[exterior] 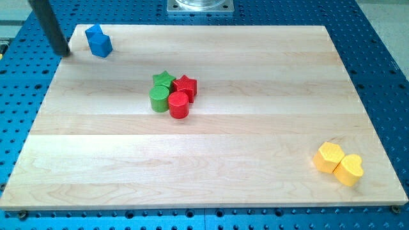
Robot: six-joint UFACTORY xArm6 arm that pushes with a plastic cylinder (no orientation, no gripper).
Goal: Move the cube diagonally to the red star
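A blue cube (98, 41) sits near the board's top left corner. The red star (185, 85) lies near the board's middle, packed in a cluster with a green star (163, 80), a green cylinder (159, 99) and a red cylinder (179, 105). My tip (62, 52) is at the view's top left, just off the board's left edge, a short way left of the blue cube and not touching it.
A yellow hexagon-like block (328, 156) and a yellow heart (349, 169) sit side by side near the bottom right corner. The wooden board (255, 128) lies on a blue perforated table. A metal mount (200, 6) shows at the top centre.
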